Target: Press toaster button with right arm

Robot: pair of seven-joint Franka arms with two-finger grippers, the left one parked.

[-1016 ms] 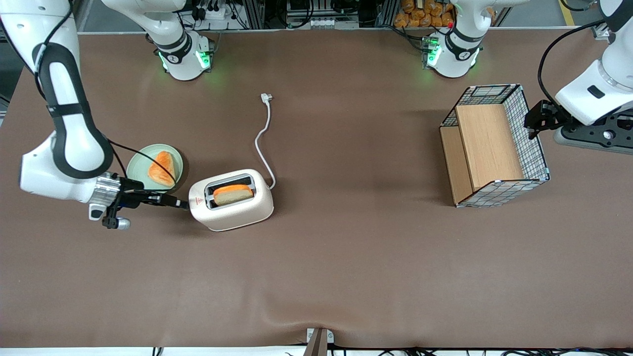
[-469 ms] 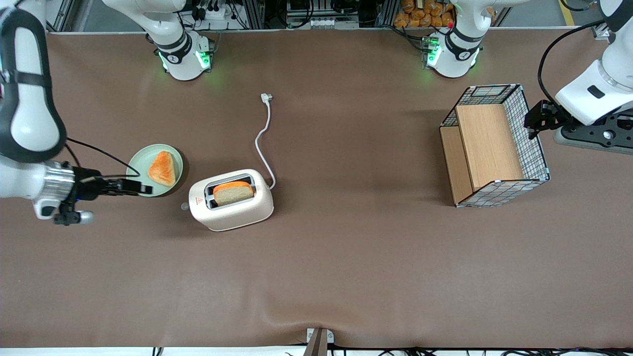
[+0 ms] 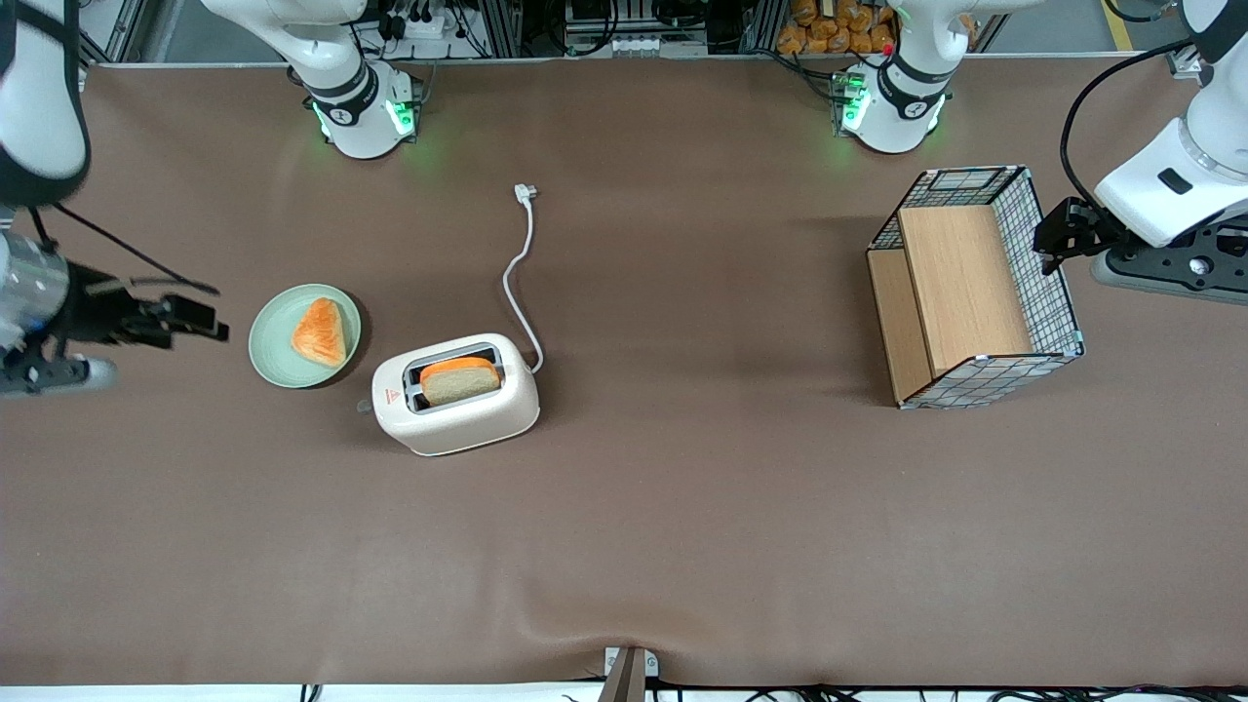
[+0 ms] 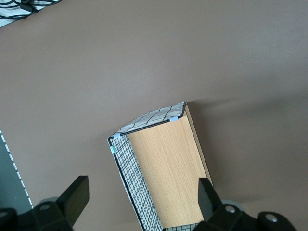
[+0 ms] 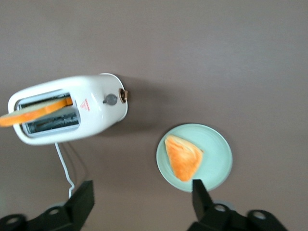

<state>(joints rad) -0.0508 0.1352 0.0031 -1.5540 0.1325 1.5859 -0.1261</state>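
Table [image 3: 682, 507]: toaster [image 3: 456, 393] apparently clear of hand [image 3: 195, 320]

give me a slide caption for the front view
Right arm's hand hangs open above the table beside the green plate, clear of the toaster and its button.

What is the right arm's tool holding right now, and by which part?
Nothing. The slim black tool is open and empty, off toward the working arm's end of the table, clear of the pale green plate and the small white rounded toaster.
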